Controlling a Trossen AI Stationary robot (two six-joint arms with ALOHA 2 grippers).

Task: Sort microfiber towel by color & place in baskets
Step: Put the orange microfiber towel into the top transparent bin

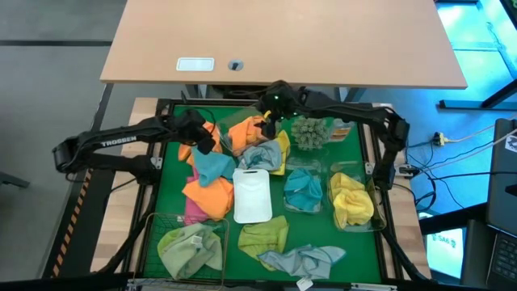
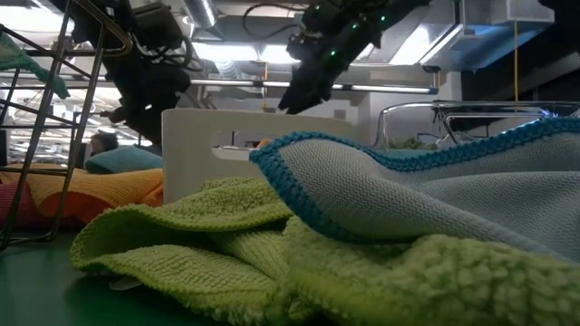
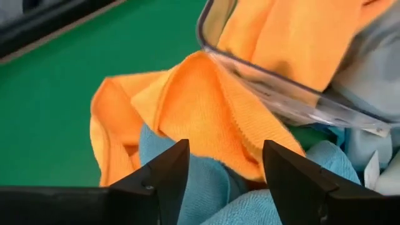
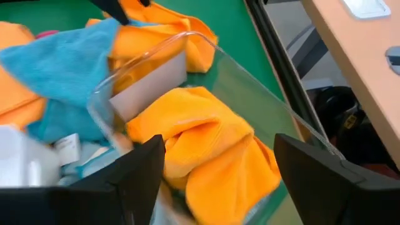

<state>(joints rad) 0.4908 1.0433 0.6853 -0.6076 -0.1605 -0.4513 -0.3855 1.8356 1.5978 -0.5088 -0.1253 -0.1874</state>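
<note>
Green mat (image 1: 315, 234), centre of frame: soft, light, limp towels (image 1: 208, 194) scattered, some in clear tubs (image 1: 355, 202); best pinched at a raised fold. Left gripper (image 3: 225, 172) wide over loose orange towel (image 3: 206, 112); right gripper (image 4: 215, 165) wide above orange-filled tub (image 4: 250, 81).

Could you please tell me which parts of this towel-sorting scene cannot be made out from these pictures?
- Low view: a lime green towel and a grey, teal-edged towel fill the foreground, hiding most of the table.
- Left wrist view: the clear tub is cut off by the picture's edge; the left gripper hangs open over an orange towel.
- Right wrist view: the right gripper is open above an orange towel in a tub; the tub's floor is covered.
</note>
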